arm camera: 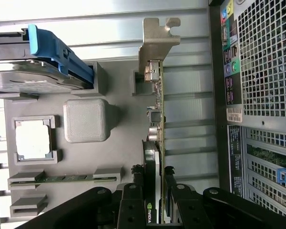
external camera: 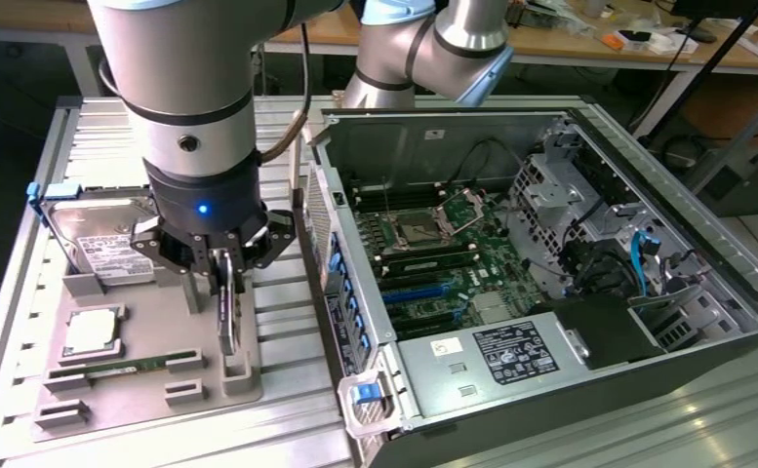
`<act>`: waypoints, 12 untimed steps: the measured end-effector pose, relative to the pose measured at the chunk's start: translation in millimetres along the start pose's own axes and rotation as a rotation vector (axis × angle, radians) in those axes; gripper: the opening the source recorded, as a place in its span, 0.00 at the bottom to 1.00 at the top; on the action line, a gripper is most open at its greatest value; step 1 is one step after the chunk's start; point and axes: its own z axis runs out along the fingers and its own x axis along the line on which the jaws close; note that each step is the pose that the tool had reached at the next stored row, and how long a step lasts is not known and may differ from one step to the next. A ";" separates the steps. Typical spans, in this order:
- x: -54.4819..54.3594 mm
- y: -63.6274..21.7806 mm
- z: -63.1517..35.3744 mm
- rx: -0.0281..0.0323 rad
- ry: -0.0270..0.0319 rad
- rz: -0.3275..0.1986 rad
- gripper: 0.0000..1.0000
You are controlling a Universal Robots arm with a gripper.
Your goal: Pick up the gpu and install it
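Note:
The gpu (external camera: 227,314) stands on edge over the grey holder tray (external camera: 157,322), a thin dark card with a silver end bracket. My gripper (external camera: 226,271) comes down from above, its black fingers pressed on both faces of the card. In the wrist view the gpu (arm camera: 157,117) runs away from the gripper (arm camera: 155,179), and the bracket end reaches past the tray's small slot block. I cannot tell whether the card's lower edge still rests in its slot. The open computer case (external camera: 535,244) with its green motherboard (external camera: 444,253) lies to the exterior view's right.
On the tray sit a silver hard drive with blue rails (external camera: 93,234), a square processor chip (external camera: 93,331) and a narrow green memory stick (external camera: 118,369). The case's perforated rear wall (arm camera: 262,62) rises close beside the card. A cluttered workbench stands behind.

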 end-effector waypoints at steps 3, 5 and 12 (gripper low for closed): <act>0.0 0.1 -2.2 0.0000 0.0000 0.000 0.27; -0.1 0.1 -3.1 -0.0001 -0.0001 0.000 0.27; -0.1 0.2 -6.3 0.0000 0.0000 0.000 0.27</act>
